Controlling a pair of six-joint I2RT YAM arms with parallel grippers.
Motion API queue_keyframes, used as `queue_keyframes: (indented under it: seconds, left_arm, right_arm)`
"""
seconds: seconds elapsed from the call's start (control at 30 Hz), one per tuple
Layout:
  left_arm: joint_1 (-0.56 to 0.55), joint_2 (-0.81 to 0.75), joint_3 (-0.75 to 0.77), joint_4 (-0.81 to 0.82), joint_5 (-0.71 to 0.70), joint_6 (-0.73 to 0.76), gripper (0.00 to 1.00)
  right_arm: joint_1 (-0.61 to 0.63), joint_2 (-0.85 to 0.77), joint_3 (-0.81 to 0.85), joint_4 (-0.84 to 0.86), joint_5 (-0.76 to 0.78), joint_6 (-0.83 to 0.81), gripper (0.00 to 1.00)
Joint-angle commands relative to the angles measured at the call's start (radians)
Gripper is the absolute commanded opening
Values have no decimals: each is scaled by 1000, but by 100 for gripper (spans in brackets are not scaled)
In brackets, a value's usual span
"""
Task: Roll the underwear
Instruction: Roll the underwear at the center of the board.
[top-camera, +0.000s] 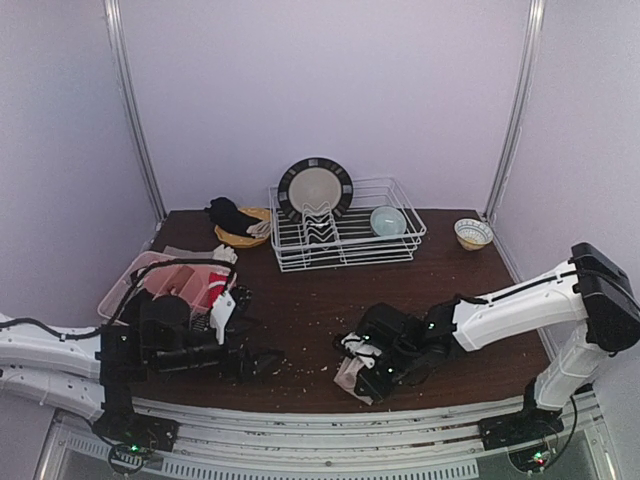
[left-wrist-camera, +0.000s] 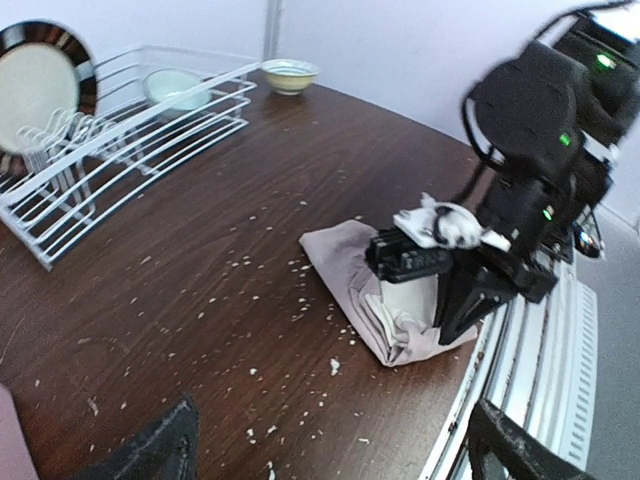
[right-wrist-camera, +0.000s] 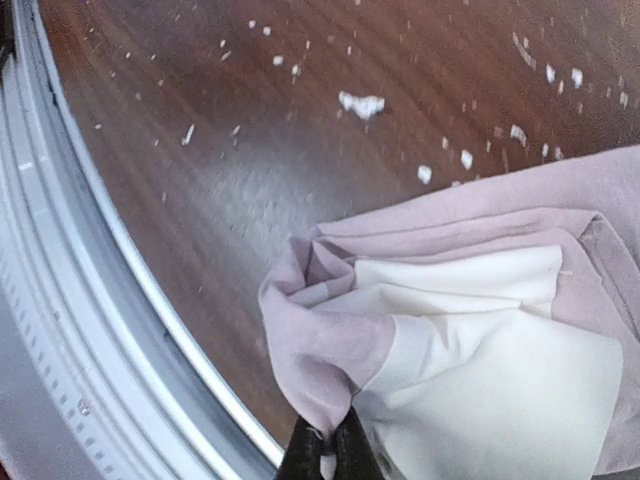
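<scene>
Crumbs (right-wrist-camera: 362, 103) on dark table (top-camera: 300, 300); right end effector (right-wrist-camera: 326, 445) tight on underwear (right-wrist-camera: 480, 340), left end effector (top-camera: 265, 362) agape.

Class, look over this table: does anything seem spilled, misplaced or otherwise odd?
Yes. Pale crumbs are scattered over the dark table, like a spill left uncleaned. Also, a black cloth lies in the yellow bowl left of the dish rack, which looks odd among crockery.

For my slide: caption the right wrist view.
Right pincer pinches a fold of the underwear near the table edge.
</scene>
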Motion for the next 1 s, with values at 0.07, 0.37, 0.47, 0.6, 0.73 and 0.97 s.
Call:
queue_keyframes:
  seconds: [0.07, 0.37, 0.47, 0.6, 0.73, 0.97]
  left_arm:
    - [-45, 158, -31, 302, 308, 332, 89]
    - [-60, 582, 219, 278, 505, 575, 87]
    - [-60, 709, 313, 251, 545, 633, 87]
    - [-59, 841, 435, 199, 590, 701, 85]
    - [-57, 938, 533, 164, 644, 744, 80]
    - [-56, 1043, 646, 45, 710, 818, 70]
  right_arm:
    - [-69, -107, -160, 137, -360, 155, 0]
    - [-166, -194, -355, 343, -486, 296, 0]
    - [-178, -201, -390, 385, -490, 318, 0]
    - [-198, -224, -435, 437, -502, 347, 0]
    - [-213, -265, -467, 438, -505, 355, 0]
    - [-225, -326, -496, 394, -496, 328, 0]
